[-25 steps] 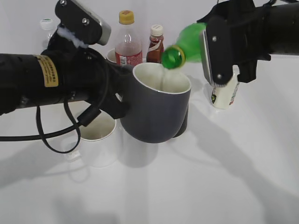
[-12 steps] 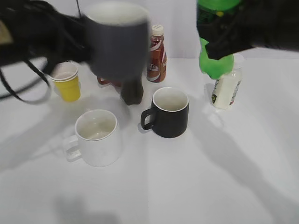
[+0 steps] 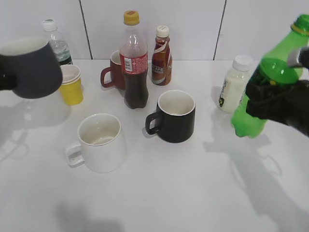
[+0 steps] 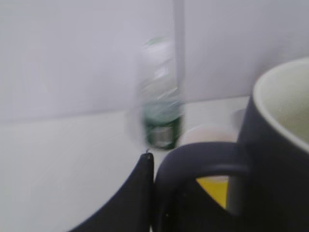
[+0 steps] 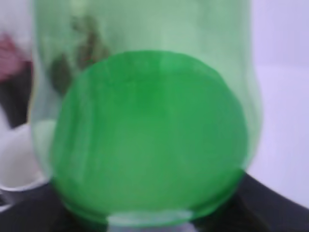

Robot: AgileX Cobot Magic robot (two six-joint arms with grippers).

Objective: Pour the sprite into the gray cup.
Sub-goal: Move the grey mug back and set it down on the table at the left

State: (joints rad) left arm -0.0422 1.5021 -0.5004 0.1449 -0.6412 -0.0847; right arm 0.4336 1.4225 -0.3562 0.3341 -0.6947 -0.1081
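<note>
White tiled wall behind white tabletop [image 3: 193, 193]. My left fingers held the gray cup [image 3: 29, 67] aloft at left edge; right fingers gripped the sprite [image 3: 270, 79], nearly upright, at right edge. Pour judged done; setting down remained.

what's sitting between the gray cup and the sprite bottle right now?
Exterior view: between the gray cup at far left and the sprite at far right stand the yellow cup, cola bottle, black mug and white bottle.
</note>
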